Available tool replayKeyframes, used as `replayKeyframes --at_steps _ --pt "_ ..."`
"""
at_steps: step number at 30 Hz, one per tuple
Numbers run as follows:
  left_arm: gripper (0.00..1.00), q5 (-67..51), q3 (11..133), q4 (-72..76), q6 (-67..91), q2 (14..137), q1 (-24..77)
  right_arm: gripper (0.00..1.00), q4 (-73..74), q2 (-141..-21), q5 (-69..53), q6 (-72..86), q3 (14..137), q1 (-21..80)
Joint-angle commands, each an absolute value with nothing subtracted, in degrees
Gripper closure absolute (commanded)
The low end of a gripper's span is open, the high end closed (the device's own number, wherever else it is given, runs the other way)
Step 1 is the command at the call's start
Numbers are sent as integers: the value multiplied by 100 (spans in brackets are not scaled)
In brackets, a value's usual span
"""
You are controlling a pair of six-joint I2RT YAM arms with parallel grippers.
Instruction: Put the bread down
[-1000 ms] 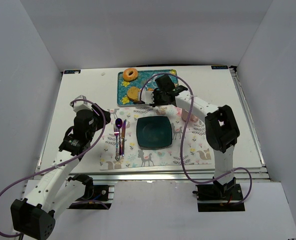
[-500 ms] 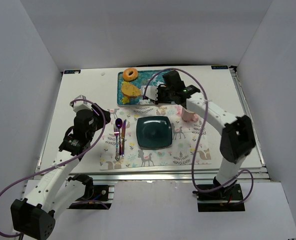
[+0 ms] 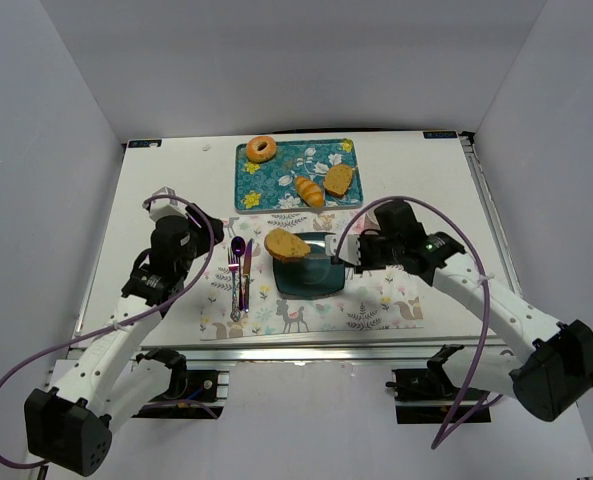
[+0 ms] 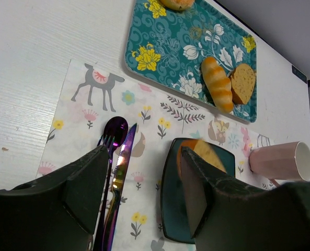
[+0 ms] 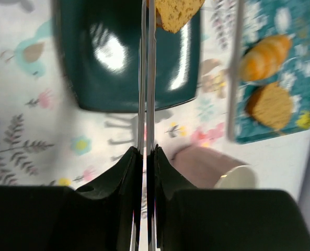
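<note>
Right gripper [image 3: 354,252] is clamped on the tongs [image 5: 146,78], which pinch the bread [image 3: 287,244] over the upper-left corner of the plate [image 3: 316,282]. The bread lies straight left of that gripper, along the tongs' line. Left gripper [image 4: 144,183] gapes wide, farther off.

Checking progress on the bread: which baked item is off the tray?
The bread slice at the dark plate's far-left corner, pinched in the tongs. The donut, croissant and other slice all lie on the teal tray.
</note>
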State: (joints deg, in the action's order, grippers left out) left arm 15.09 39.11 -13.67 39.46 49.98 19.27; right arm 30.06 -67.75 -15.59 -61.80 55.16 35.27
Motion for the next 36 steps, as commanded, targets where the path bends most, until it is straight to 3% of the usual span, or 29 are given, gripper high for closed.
replayKeyframes --at_steps 1,6,7,10,14,24,31,36 --pt "33 1354 3973 -1151 3938 5062 1907 91 3102 -6487 -1591 -6153 5222 3498" --pt "33 1353 4008 -1143 3902 5089 1907 80 3164 -6302 -1477 -6091 4931 3498" --pt "33 1345 3990 -1143 3911 5080 1907 72 3173 -6276 -1477 -6091 4896 3507" --pt "33 1336 3955 -1143 3937 5036 1907 61 3243 -6249 -1512 -6100 4887 3498" --pt "33 1380 3894 -1169 3955 4922 1907 56 3392 -6170 -1661 -6178 5018 3507" --pt "33 1389 3867 -1134 3964 4913 1907 56 3472 -6046 -2172 -5916 5651 3498" --pt "33 1353 3937 -1090 3920 5010 1907 66 2593 -7555 -1363 -3659 6862 3033" --pt "33 1354 3964 -1107 3902 5001 1907 68 3040 -8840 -1037 -1971 8269 2602"
